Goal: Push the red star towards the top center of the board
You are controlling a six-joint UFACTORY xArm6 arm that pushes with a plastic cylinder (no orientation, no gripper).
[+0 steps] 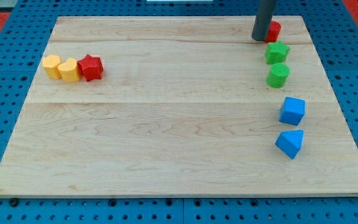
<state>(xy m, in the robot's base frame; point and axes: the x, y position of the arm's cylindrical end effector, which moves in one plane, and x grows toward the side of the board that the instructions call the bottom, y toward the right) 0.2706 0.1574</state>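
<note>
- Pale wood board (pixel 179 124): light grain running across the view, made of several planks with faint seams, smooth matt surface; it lies on a blue perforated base (pixel 5 208).
- Red star (pixel 91 67): matt block with pointed arms, at the view's left in the upper part of the board, touching the nearer of two yellow blocks; it is well apart from the top centre.
- Yellow blocks, two: one (pixel 69 70) touching the red star's left side, the other (pixel 52 66) just beside it further left; both chunky and faceted, exact shape unclear.
- My tip (pixel 259 38): lower end of a straight dark grey cylindrical rod, smooth, at the view's top right, touching or just beside a red block; far across the board from the red star. The arm carries no jaws, so none can be open or closed.
- Red block (pixel 274 31): partly hidden behind the rod, cylindrical.
- Green star (pixel 277 52): just below the red block.
- Green block (pixel 278 75): cylindrical, just below the green star.
- Blue cube-like block (pixel 292 111): at the view's right, mid-height.
- Blue wedge-like block (pixel 289 143): just below it.
- Writing or labels: none legible.
</note>
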